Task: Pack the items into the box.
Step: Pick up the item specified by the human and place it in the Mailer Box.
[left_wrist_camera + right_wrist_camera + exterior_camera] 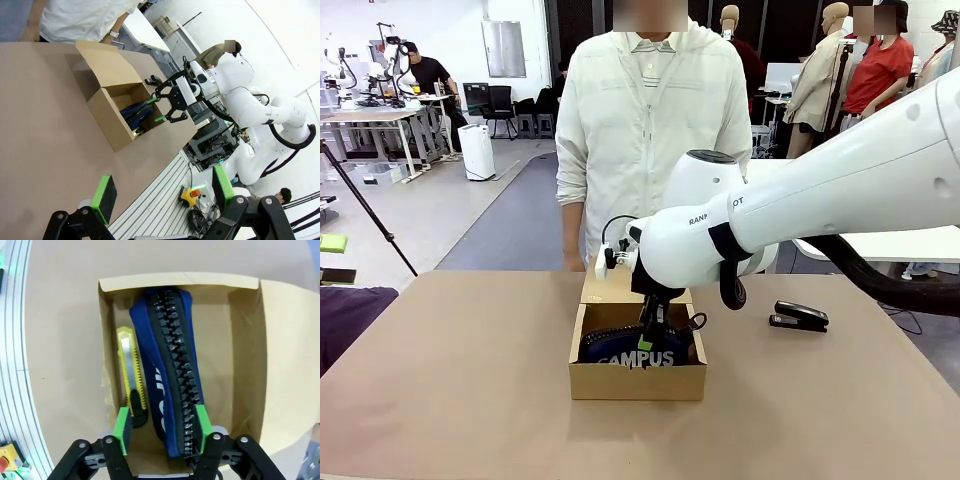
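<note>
Table (470, 380): pouch (170, 365), knife (131, 370) in box (240, 340), directly under spread right tool (161, 425).

Right arm (820, 200) low, right jaws apart (left jaws wide).

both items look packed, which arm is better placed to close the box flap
Probably right: the right gripper, open, hangs over the box, just above the CAMPUS pouch and utility knife, with the raised flap lid just beyond. The left gripper, open, sits off near the table edge, away from the box.
</note>
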Available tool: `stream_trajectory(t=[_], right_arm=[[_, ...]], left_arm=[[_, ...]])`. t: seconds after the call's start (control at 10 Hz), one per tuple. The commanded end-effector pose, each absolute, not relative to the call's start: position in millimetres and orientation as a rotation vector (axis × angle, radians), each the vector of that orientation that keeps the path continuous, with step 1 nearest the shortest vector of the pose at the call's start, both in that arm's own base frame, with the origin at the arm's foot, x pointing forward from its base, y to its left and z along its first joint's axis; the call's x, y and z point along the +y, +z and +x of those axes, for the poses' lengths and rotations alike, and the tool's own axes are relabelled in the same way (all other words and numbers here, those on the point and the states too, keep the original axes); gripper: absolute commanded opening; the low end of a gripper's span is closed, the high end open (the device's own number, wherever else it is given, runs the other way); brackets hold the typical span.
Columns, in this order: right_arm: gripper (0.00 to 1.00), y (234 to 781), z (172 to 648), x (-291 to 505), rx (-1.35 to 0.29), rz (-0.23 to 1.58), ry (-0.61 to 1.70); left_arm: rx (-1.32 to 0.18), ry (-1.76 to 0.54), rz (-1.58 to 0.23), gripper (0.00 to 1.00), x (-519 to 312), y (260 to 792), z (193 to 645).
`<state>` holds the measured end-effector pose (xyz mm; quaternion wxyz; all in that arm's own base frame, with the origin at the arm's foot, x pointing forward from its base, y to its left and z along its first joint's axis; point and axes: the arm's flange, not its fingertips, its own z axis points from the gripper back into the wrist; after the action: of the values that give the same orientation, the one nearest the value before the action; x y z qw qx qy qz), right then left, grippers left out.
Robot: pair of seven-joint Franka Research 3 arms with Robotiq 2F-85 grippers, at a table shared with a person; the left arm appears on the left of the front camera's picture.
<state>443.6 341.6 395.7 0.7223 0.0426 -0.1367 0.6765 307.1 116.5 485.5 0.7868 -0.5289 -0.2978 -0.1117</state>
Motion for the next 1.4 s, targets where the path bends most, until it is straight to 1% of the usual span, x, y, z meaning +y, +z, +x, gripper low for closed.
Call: stream_trajectory(t=[0.0, 0.1, 0.2, 0.3, 0.4, 0.5, 0.6, 0.7, 0.8, 0.9, 1.0, 1.1, 1.2, 1.3], right_arm=[[1.00, 401, 440, 335, -0.327, 0.075, 1.457], [1.00, 406, 439, 330, -0.332, 0.075, 1.424], [1.00, 423, 443, 318, -0.327, 0.105, 1.309], [1.00, 452, 441, 298, -0.238, 0.171, 1.029], [1.00, 479, 434, 268, -0.190, 0.165, 0.829], [1.00, 506, 423, 229, -0.125, 0.193, 0.672], [1.00, 527, 411, 183, -0.047, 0.291, 0.538], [1.00, 548, 398, 125, 0.012, 0.447, 0.393], [1.00, 557, 389, 70, 0.037, 0.604, 0.273], [1.00, 554, 382, 19, 0.046, 0.776, 0.161], [1.00, 545, 376, -28, 0.021, 1.008, 0.117], [1.00, 529, 366, -72, -0.037, 1.232, 0.120], [1.00, 514, 359, -101, -0.112, 1.422, 0.072], [1.00, 503, 358, -119, -0.219, 1.615, -0.109]], left_arm=[[-0.651, -0.261, -1.141, 1.00, 118, 486, 306], [-0.651, -0.261, -1.141, 1.00, 118, 486, 306], [-0.651, -0.261, -1.141, 1.00, 118, 486, 306], [-0.651, -0.261, -1.141, 1.00, 118, 486, 306], [-0.651, -0.261, -1.141, 1.00, 118, 486, 306], [-0.651, -0.261, -1.141, 1.00, 118, 486, 306], [-0.651, -0.261, -1.141, 1.00, 118, 486, 306], [-0.651, -0.261, -1.141, 1.00, 118, 486, 306], [-0.651, -0.261, -1.141, 1.00, 118, 486, 306], [-0.651, -0.261, -1.141, 1.00, 118, 486, 306], [-0.651, -0.261, -1.141, 1.00, 118, 486, 306], [-0.651, -0.261, -1.141, 1.00, 118, 486, 306], [-0.651, -0.261, -1.141, 1.00, 118, 486, 306], [-0.651, -0.261, -1.141, 1.00, 118, 486, 306]])
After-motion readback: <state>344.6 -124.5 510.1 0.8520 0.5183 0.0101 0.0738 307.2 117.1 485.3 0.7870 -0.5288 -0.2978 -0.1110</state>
